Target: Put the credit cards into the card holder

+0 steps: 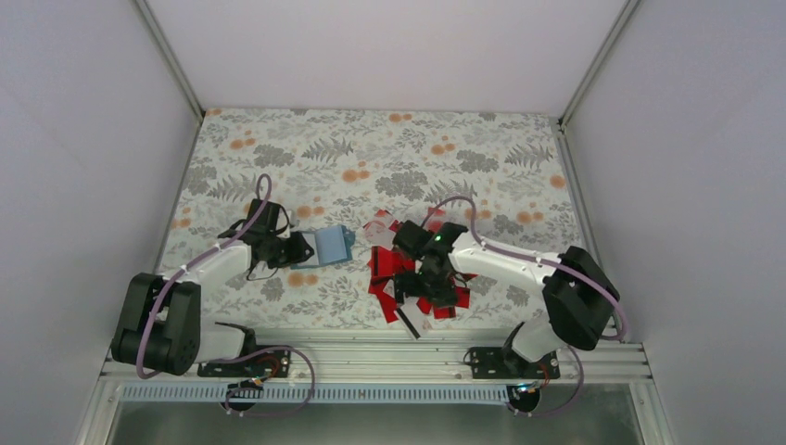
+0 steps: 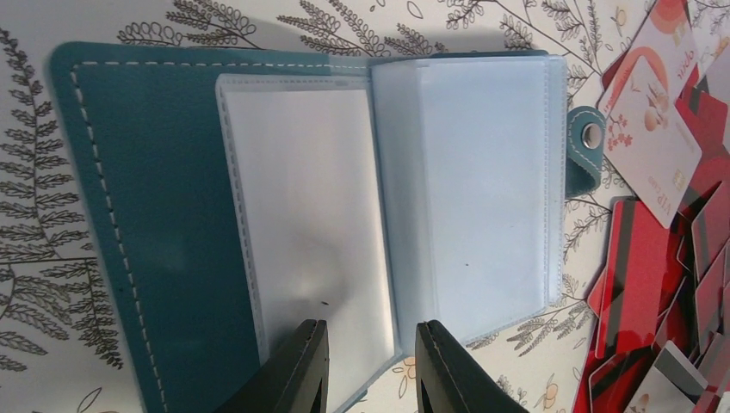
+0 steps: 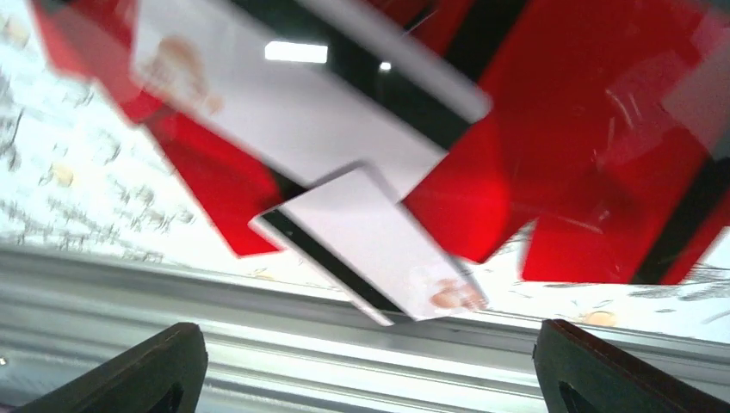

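Note:
The teal card holder lies open on the patterned table, left of centre. In the left wrist view its teal cover is spread flat, its empty clear pockets face up and its snap tab points right. My left gripper sits at the holder's near edge, its fingers a little apart over the fold of the pockets and holding nothing. The credit cards lie in a red pile to the right. My right gripper hovers over the pile, wide open and empty, with blurred red and white cards just ahead.
The aluminium rail runs along the table's near edge, and in the right wrist view it is just below the cards. White enclosure walls stand left and right. More cards lie right of the holder.

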`<state>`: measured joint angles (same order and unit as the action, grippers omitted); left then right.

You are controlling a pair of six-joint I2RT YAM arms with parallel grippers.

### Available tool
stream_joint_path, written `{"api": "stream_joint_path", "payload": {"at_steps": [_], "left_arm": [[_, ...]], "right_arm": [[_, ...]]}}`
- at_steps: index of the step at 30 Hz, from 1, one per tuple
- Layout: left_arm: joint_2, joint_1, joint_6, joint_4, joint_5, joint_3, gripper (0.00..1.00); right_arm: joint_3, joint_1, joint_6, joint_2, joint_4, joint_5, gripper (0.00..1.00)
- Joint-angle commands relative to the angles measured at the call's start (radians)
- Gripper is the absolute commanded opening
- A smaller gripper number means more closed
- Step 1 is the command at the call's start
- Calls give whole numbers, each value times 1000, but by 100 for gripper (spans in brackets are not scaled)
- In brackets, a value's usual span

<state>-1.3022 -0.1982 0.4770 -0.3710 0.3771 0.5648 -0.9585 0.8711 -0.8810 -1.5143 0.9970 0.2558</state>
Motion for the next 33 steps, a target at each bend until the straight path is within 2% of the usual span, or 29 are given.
{"api": "stream_joint_path", "payload": {"at_steps": [1, 8, 12, 15, 21, 27, 33], "left_arm": [[10, 6, -28, 30, 42, -3, 27], [7, 6, -29, 33, 42, -4, 27], [11, 6, -28, 28, 27, -3, 27], [14, 6, -27, 25, 11, -3, 27], [28, 6, -19, 22, -12, -3, 27], [21, 6, -14, 15, -25, 4, 27], [25, 6, -8, 5, -37, 7, 27]], "right_arm": [[-14, 140, 27, 23, -43, -19, 98], [-17, 316, 115, -65, -5, -113, 98], [-47, 377, 145, -136, 23, -181, 98], [-58, 390, 152, -190, 39, -237, 98], [-32, 390, 140, -181, 69, -343, 98], [-5, 390, 165, -182, 10, -333, 97], [21, 380, 182, -193, -42, -339, 91]]}}
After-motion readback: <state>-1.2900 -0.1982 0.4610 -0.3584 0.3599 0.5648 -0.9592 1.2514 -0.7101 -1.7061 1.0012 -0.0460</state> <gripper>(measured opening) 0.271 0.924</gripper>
